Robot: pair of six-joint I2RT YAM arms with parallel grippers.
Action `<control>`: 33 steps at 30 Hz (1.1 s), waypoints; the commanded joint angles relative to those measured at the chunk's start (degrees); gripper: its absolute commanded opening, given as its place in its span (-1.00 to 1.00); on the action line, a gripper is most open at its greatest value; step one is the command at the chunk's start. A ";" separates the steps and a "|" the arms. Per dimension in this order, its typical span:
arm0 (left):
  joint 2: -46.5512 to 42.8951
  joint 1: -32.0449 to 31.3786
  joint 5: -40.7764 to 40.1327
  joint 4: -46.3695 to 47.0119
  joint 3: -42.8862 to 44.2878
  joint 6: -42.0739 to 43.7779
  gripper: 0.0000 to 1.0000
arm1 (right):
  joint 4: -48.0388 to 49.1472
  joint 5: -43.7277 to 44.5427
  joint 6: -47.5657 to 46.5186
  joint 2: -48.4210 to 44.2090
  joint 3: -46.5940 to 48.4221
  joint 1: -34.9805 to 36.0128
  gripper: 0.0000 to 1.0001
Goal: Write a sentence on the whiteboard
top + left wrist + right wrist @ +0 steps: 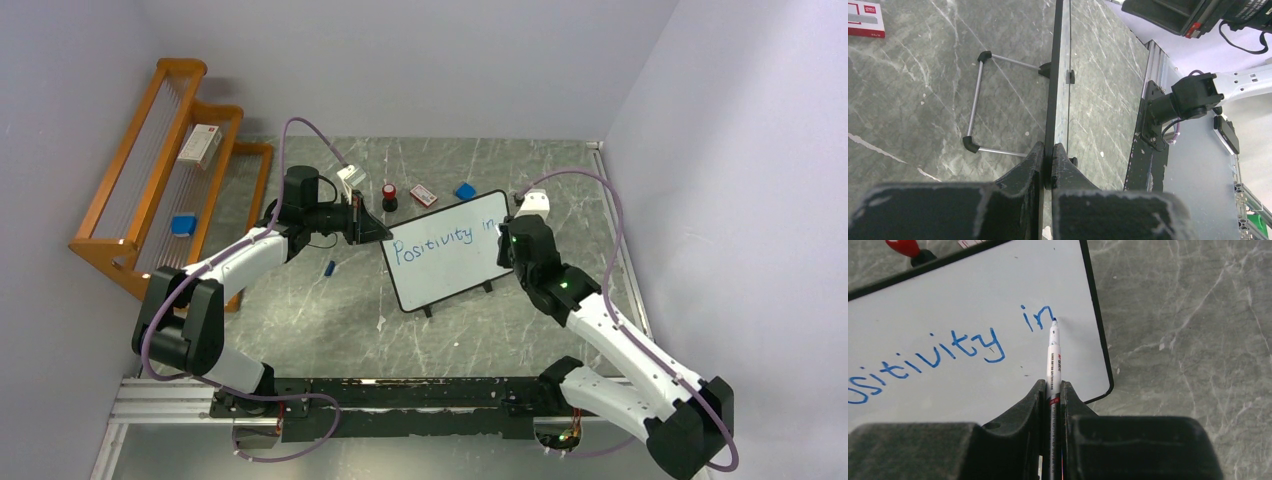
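Observation:
The whiteboard (450, 262) stands tilted on the table, with blue text "Positivity in" (445, 236) on one line; the right wrist view shows "sitivity in" (973, 347). My left gripper (372, 228) is shut on the board's left edge, seen edge-on in the left wrist view (1058, 75), where the fingers (1030, 165) pinch the black frame. My right gripper (510, 240) is shut on a white marker pen (1053, 355). Its blue tip sits at the board just right of the "n". The board's wire feet (979, 100) rest on the table.
A red-capped item (389, 196), a red-and-white box (423, 194) and a blue block (465, 190) lie behind the board. A small blue cap (330, 268) lies left of it. A wooden rack (160, 180) with a box stands at the far left.

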 commanded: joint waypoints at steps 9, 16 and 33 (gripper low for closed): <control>0.19 -0.18 -4.51 -2.08 -1.46 1.69 -0.90 | -0.57 -7.35 -2.57 -6.86 -0.20 0.41 -1.00; 0.38 -0.18 -3.25 0.32 -2.34 -0.39 -0.90 | 0.27 -5.86 -1.47 -7.63 -1.34 7.97 -1.00; -0.41 -0.18 -4.42 0.80 -2.88 -0.76 -0.90 | 0.76 10.51 6.90 -4.56 -3.98 30.12 -1.00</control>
